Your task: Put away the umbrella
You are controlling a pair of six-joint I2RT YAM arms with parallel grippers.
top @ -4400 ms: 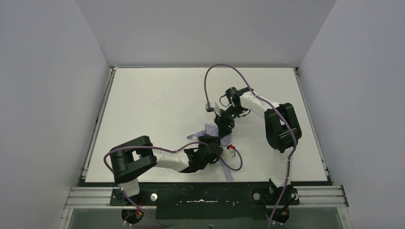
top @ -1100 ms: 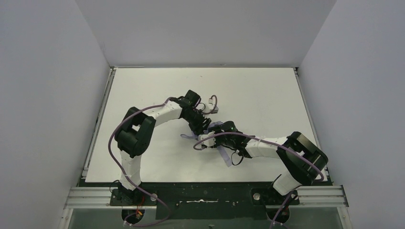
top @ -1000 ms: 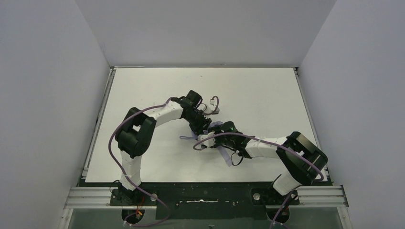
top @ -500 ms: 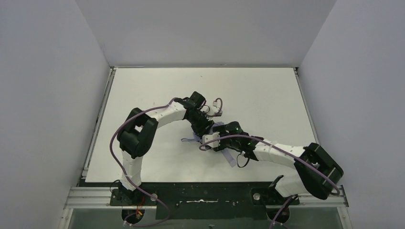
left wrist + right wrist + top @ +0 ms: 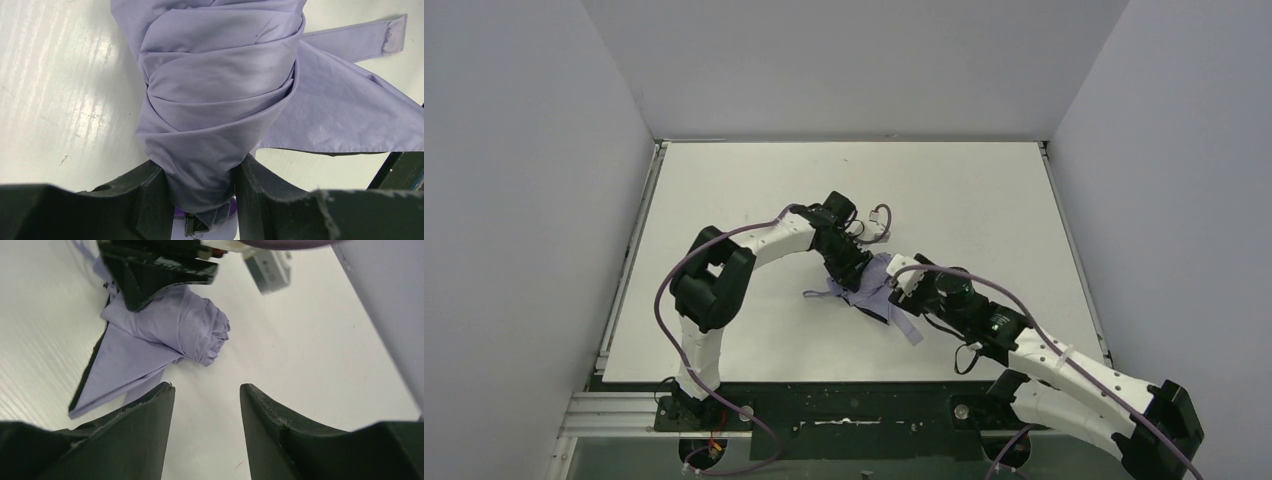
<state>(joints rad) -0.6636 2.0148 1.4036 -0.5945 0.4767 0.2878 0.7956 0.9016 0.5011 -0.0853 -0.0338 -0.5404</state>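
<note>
The umbrella (image 5: 876, 290) lies folded on the white table near its middle, a pale lavender bundle with a black-lined flap and a loose strap (image 5: 911, 330). My left gripper (image 5: 856, 281) is shut on the bundle; in the left wrist view the twisted lavender fabric (image 5: 220, 95) sits squeezed between the black fingers (image 5: 150, 200), and the strap end (image 5: 395, 40) trails at the upper right. My right gripper (image 5: 902, 282) is open and empty just right of the umbrella. In the right wrist view the umbrella (image 5: 170, 335) lies beyond the spread fingertips (image 5: 160, 400), with the left gripper's jaw on top of it.
The white table (image 5: 984, 200) is walled by grey panels at the back and both sides. A purple cable (image 5: 879, 215) loops off the left wrist. The black mounting rail (image 5: 854, 410) runs along the near edge.
My right arm has lifted and its gripper has come off the umbrella. My left gripper stays shut on the bundle.
</note>
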